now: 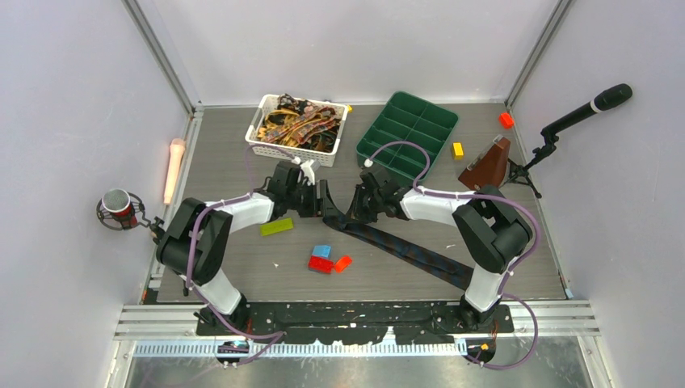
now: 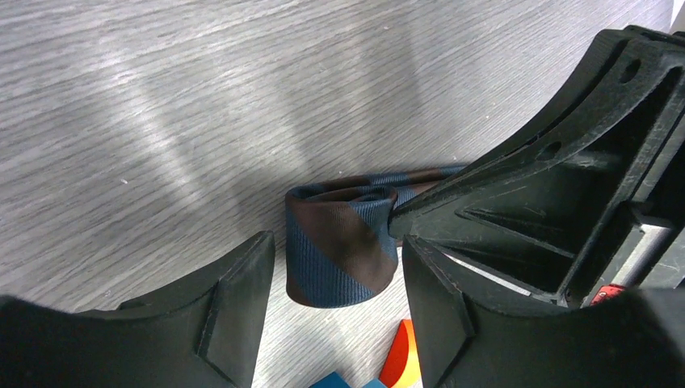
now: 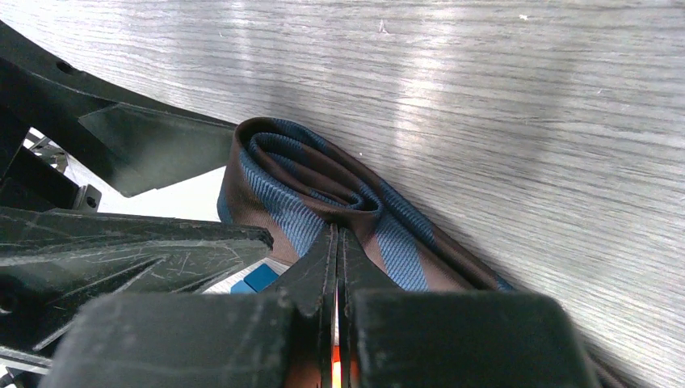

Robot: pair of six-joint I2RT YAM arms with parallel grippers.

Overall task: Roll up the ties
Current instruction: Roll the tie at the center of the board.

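Note:
A navy tie with brown diagonal stripes [image 1: 404, 246] lies slantwise across the table. Its upper-left end is wound into a small roll [image 2: 339, 250], also seen in the right wrist view [image 3: 283, 174]. My left gripper [image 2: 335, 271] is open, one finger on each side of the roll, not touching it. My right gripper [image 3: 337, 234] is shut, its tips at the roll's edge, apparently pinching a layer of it. The two grippers meet nose to nose in the top view, left [image 1: 317, 202] and right [image 1: 351, 210]. More patterned brown and gold ties fill a white basket [image 1: 297, 128].
A green compartment tray [image 1: 408, 133] stands right of the basket. Bricks lie around: green [image 1: 277, 227], blue [image 1: 321, 251], red [image 1: 321, 264], orange-red [image 1: 343, 263], yellow [image 1: 458, 149] and orange [image 1: 506, 120]. A brown wedge-shaped object [image 1: 487, 167] and a microphone stand [image 1: 586, 113] are at the right.

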